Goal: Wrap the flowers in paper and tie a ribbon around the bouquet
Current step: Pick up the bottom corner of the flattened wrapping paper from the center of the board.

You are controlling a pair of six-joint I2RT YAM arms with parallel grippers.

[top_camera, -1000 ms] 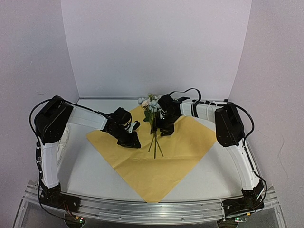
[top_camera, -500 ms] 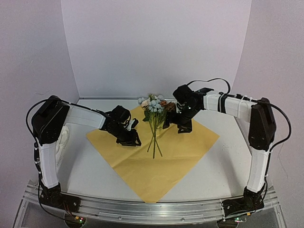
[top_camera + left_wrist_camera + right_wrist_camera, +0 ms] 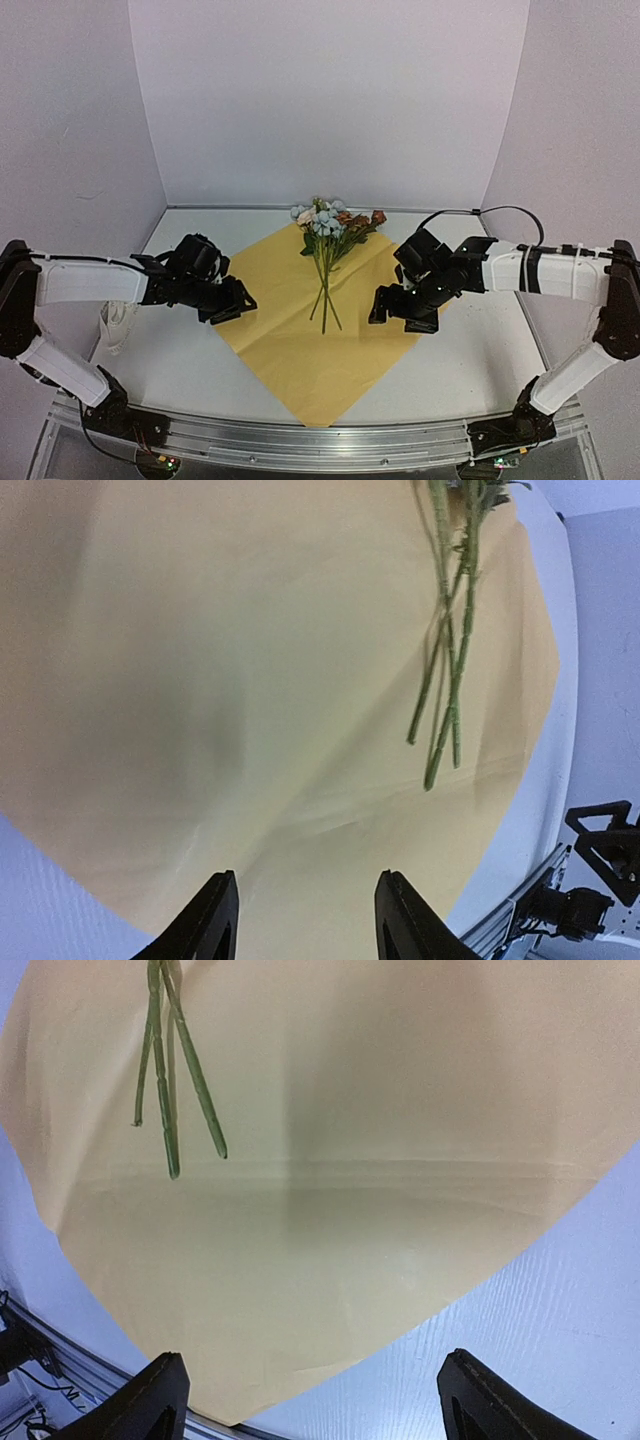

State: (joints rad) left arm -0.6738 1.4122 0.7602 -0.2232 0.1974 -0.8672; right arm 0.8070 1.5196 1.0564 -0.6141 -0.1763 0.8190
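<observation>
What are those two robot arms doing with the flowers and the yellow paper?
It looks like they're getting ready to wrap them. The flowers lie loose on the paper, blooms at its far corner and stems pointing toward the near side. The left gripper is at the paper's left corner and the right gripper at its right corner, both open and holding nothing. Nothing is folded or tied yet.

Flowers [image 3: 326,221] on paper [image 3: 305,360]; L gripper [image 3: 236,305], R gripper [image 3: 386,306] at side corners
</observation>
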